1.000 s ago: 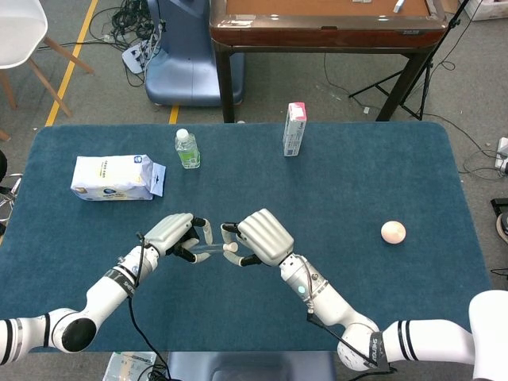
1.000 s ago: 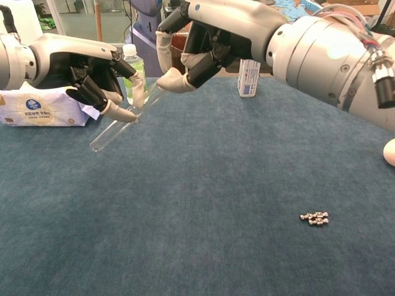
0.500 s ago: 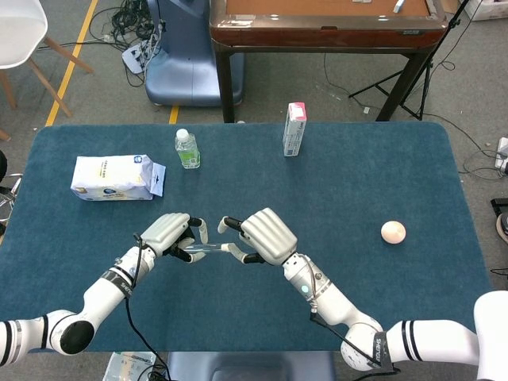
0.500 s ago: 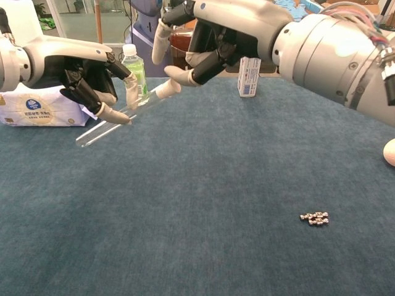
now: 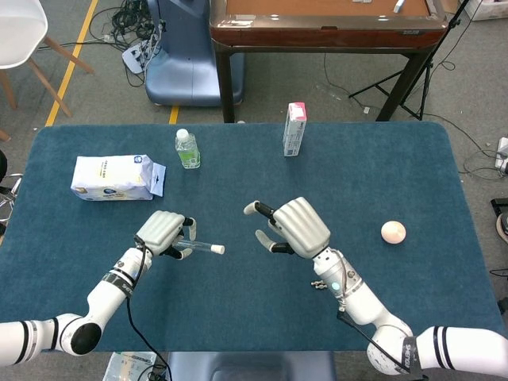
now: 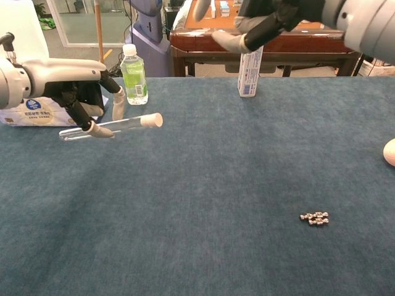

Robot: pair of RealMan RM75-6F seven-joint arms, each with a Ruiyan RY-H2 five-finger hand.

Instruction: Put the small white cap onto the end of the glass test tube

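The glass test tube (image 6: 117, 126) lies nearly level above the blue cloth, pinched by my left hand (image 6: 74, 92) near its closed end. The small white cap (image 6: 152, 120) sits on the tube's open end, pointing right. From the head view the tube (image 5: 198, 247) sticks out to the right of my left hand (image 5: 163, 233), cap (image 5: 217, 249) at its tip. My right hand (image 5: 294, 228) hovers well to the right of the cap with its fingers spread and nothing in them; its fingers (image 6: 237, 40) and part of its wrist and forearm show along the top of the chest view.
A green-labelled water bottle (image 6: 133, 74), a tissue pack (image 5: 111, 177) and a small pink-topped carton (image 5: 294, 128) stand at the back. A cream ball (image 5: 393, 232) lies at the right. A small metal chain piece (image 6: 314, 217) rests on the blue cloth (image 5: 397, 175).
My right hand let go of the cap and drew away to the right and upward. The capped tube stays in my left hand, which shifted left and levelled it.
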